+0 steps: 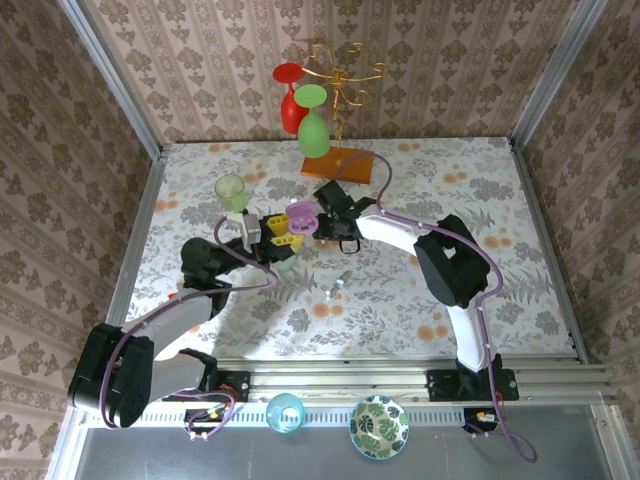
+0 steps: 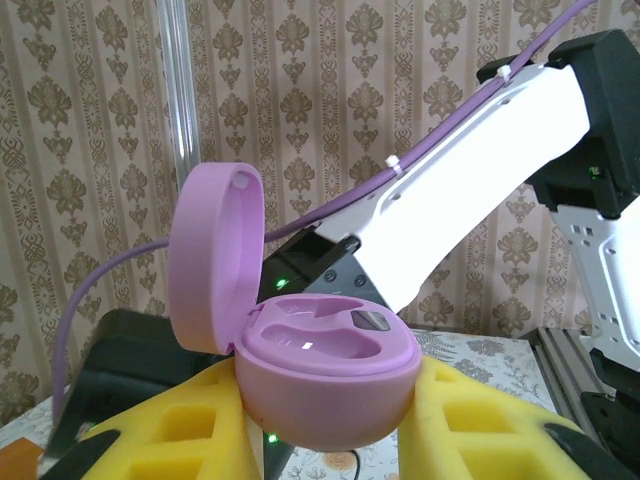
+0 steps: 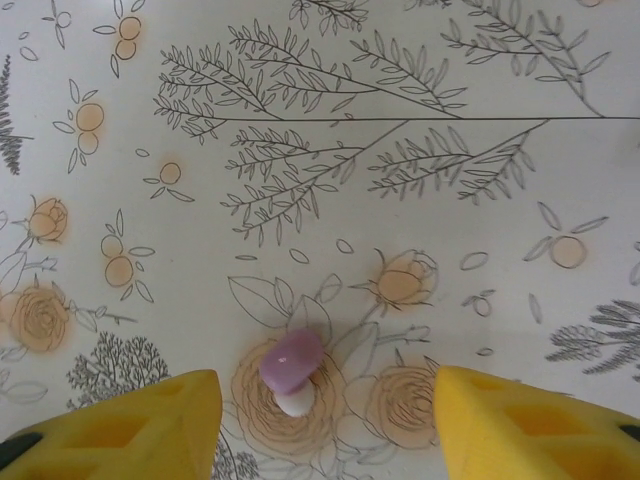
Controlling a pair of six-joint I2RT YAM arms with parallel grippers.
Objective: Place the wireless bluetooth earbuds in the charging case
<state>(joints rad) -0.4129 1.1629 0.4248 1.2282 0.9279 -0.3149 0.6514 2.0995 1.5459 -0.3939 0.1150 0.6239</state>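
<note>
Left end effector [image 2: 335, 432] is clamped shut on the purple case [image 2: 330, 372], yellow pads [image 2: 190, 430] squeezing it from both sides. It's held up off the worktop [image 3: 350, 150], roughly mid-table, just left of the right arm's wrist in the top view. The case is open, lid [image 2: 215, 260] flipped up on its hinge, with the wells facing up.

Right end effector [image 3: 322, 400] hangs low over the worktop with its jaws partly open and nothing in them. One earbud [image 3: 292, 366] lies flat on the worktop in the gap between the two yellow fingers [image 3: 530, 420], touching neither one. It's pinkish-purple with a white tip and sits right on an orange flower print.
</note>
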